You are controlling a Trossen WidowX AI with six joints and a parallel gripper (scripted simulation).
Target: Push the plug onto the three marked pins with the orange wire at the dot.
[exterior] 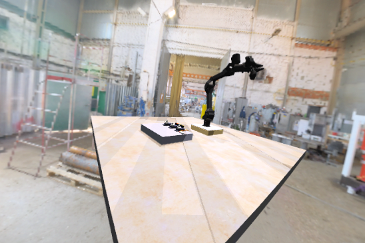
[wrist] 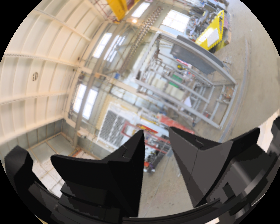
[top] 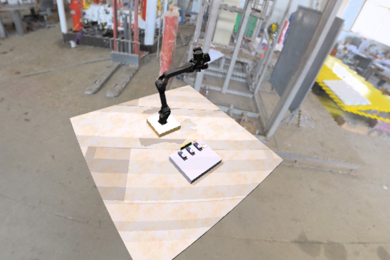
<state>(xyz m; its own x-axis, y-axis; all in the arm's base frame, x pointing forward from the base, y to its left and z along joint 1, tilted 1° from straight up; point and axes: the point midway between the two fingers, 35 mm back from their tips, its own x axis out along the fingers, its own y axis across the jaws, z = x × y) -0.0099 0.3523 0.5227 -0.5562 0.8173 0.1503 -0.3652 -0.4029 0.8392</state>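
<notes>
My gripper (wrist: 156,132) is partly open with nothing between its fingers. In the top and exterior views the gripper (top: 206,60) (exterior: 261,68) hangs high in the air, beyond the arm's base and far from the holder. The pale block-shaped holder (top: 196,167) (exterior: 156,132) lies on the table (top: 149,223) (exterior: 173,182). Three small dark servo-like parts (top: 191,151) sit on its top. A dark strip with coloured marks (top: 186,145) lies along the holder's edge nearest the arm. Small orange bits (exterior: 182,130) show at one end. The plug, single pins and dot are too small to tell apart.
The arm's base stands on a low white and yellow block (top: 166,130) (exterior: 213,131), a short way from the holder. The wrist view shows only the hall, with a metal frame (wrist: 188,85) in the background, and no holder.
</notes>
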